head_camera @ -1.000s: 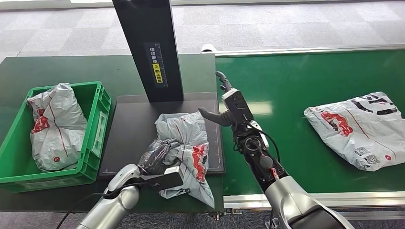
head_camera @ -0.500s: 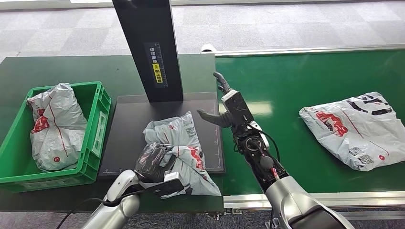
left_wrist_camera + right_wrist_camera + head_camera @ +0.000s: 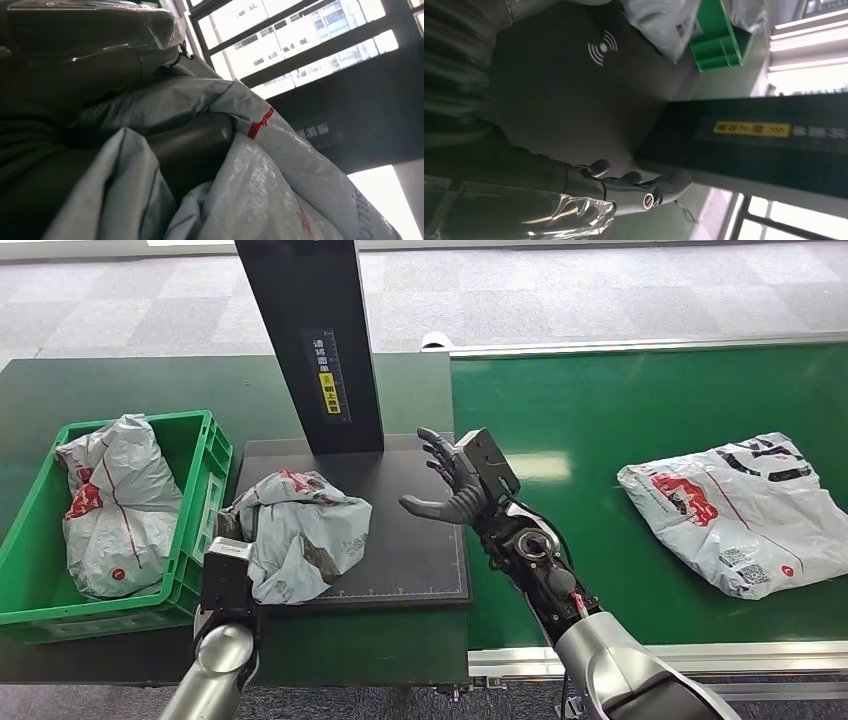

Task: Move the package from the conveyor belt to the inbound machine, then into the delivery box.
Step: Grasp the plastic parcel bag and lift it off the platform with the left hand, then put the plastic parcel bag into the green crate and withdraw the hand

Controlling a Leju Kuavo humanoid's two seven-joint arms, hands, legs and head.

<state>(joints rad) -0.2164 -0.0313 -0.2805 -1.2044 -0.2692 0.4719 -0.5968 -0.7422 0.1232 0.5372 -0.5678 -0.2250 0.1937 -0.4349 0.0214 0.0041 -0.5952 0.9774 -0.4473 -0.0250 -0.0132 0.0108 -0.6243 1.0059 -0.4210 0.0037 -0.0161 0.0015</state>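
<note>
— Where is the package point(image 3: 300, 530) right now?

— I have it in my left robot hand point(image 3: 228, 540), above the left part of the dark scanner plate point(image 3: 410, 550) of the inbound machine, close to the green delivery box point(image 3: 200, 540). From my left wrist I see the grey plastic bunched around my thumb point(image 3: 195, 145), with a red stripe on the bag just beside it.

— And your right robot hand?

— My right robot hand point(image 3: 455, 480) is released, fingers spread, holding nothing. It hovers over the right part of the scanner plate, next to the black column point(image 3: 320, 340) of the machine. From my right wrist I see my dark fingers point(image 3: 624, 185) apart in front of that column, and a white signal mark on the plate.

— What else is on the worktop?

— A second grey bag point(image 3: 110, 500) already lies inside the delivery box. Another grey bag with red print point(image 3: 740, 510) lies flat on the green conveyor belt point(image 3: 620, 420), well apart from my right robot hand.
</note>
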